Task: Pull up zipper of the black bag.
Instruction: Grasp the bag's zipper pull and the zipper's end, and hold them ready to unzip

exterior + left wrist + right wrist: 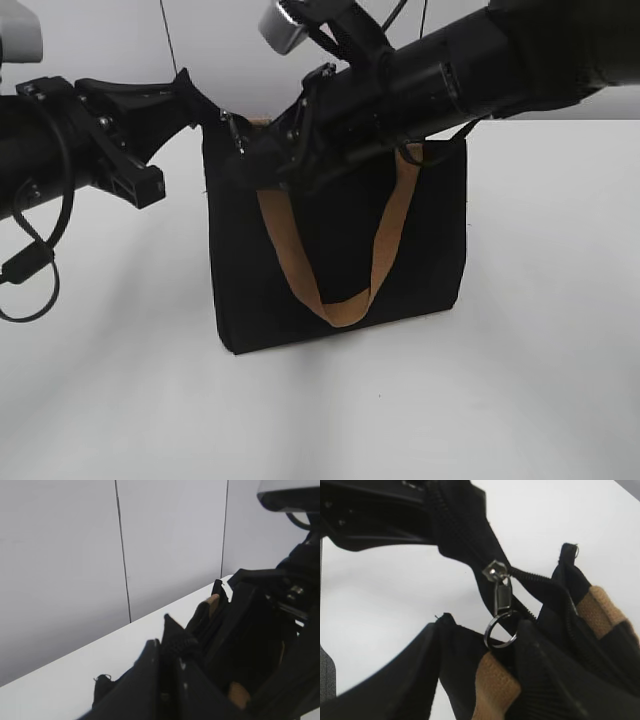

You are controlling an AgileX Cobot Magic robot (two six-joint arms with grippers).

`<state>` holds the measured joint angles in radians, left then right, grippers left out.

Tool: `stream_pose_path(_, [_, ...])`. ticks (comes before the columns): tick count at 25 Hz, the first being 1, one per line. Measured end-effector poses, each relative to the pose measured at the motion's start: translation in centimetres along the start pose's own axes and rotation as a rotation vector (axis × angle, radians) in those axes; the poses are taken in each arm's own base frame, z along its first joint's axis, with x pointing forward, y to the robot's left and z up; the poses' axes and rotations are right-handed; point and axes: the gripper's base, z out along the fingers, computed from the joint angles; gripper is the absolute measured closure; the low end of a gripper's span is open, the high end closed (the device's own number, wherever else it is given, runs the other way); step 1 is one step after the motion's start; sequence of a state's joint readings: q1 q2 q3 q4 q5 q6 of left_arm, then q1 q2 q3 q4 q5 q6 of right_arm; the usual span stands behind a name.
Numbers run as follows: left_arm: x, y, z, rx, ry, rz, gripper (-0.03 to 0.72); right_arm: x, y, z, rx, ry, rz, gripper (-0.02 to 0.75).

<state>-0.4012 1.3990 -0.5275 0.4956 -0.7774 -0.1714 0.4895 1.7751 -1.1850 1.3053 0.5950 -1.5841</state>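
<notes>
Where it stands upright on the white table (pixel 540 380), the black bag (pixel 430 240) shows its broad side to the exterior camera, long axis running left to right, a tan handle (pixel 385 250) hanging in a loop down its front. Left gripper (pixel 195 105): reaches in from the left to the bag's upper left corner, clamped on that corner's fabric. Right gripper (pixel 245 150): reaches across from the right to the top edge near the same corner; its jaws are apart; whether they are closing cannot be told. Zipper (pixel 540 582): runs along the top edge; slider with silver ring pull (pixel 500 627) hanging downward, just beside the right gripper's dark fingers.
</notes>
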Motion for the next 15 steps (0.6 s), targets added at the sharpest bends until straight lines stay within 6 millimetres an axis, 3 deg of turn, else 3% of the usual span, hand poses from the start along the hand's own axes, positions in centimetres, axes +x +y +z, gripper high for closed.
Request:
stream_pose_path(8, [-0.01, 0.0, 0.0, 0.0, -0.001, 0.0, 0.676, -0.33, -0.72, 0.73, 0.014, -0.007, 0.015, 0.402])
stream_pose_path(15, [-0.01, -0.01, 0.0, 0.001, -0.001, 0.001, 0.676, -0.43, -1.06, 0.73, 0.048, -0.01, 0.051, 0.605])
